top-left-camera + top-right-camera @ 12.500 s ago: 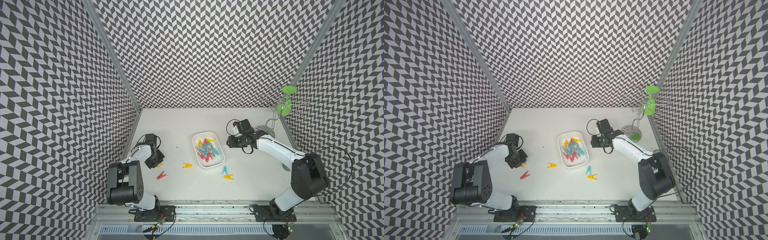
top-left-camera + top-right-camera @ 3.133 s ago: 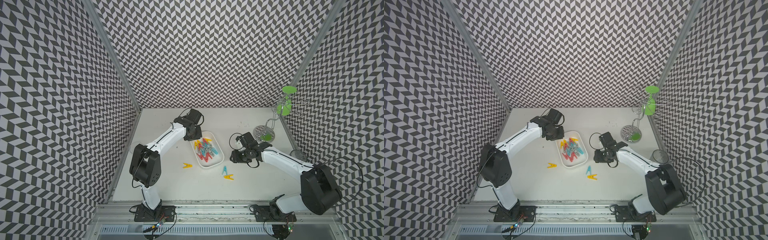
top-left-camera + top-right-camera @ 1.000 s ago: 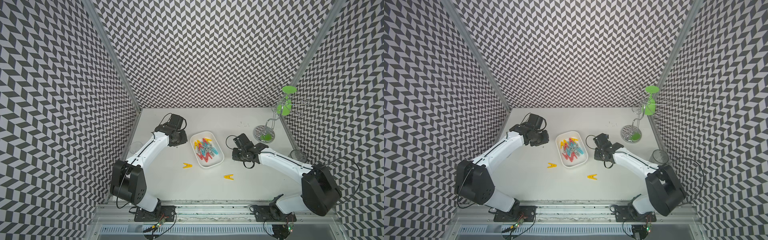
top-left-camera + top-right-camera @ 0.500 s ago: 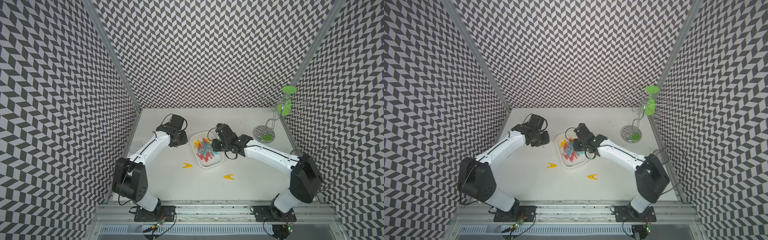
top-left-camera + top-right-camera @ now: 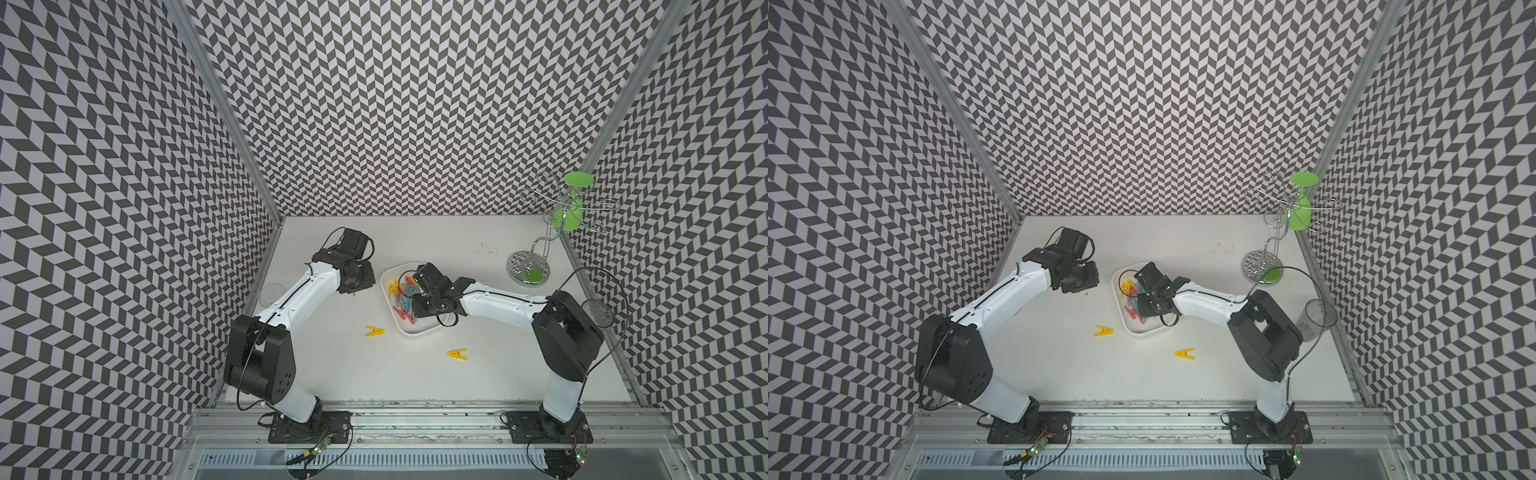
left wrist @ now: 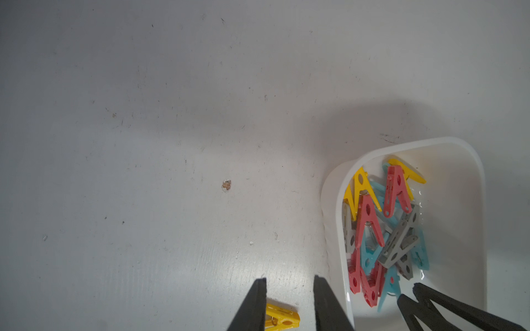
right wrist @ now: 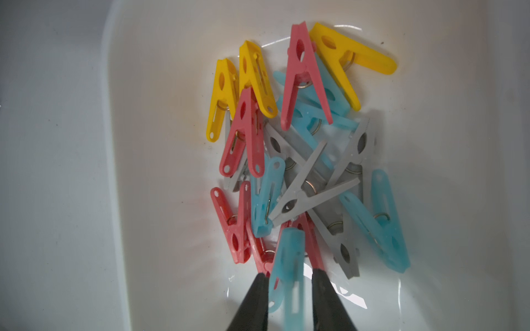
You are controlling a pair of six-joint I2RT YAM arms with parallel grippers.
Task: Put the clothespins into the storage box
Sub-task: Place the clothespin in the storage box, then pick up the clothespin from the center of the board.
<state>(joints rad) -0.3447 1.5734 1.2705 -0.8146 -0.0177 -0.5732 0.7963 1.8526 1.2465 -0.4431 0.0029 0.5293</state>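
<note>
— Nearest the arm bases, off the near end of the storage box [image 5: 420, 331], a yellow clothespin [image 5: 457, 354] is lying on the table [image 5: 415, 390], and a second yellow clothespin [image 5: 375, 331] is lying just beside the box's near corner. What is happening over the box?

— Low over the box the right hand [image 7: 290, 279] is hanging, fingers slightly parted. A light blue clothespin [image 7: 286, 255] is showing blurred between them, with a gap at one finger. I judge it is slipping free onto the pile of clothespins [image 7: 301, 160].

— How should the drop go?

— Widening fully inside the rim, then lifting straight, so nothing is flicking out.

— And farther back?

— Beside the box's far end the left hand [image 6: 289, 280] is hovering, partly open and empty.
</note>
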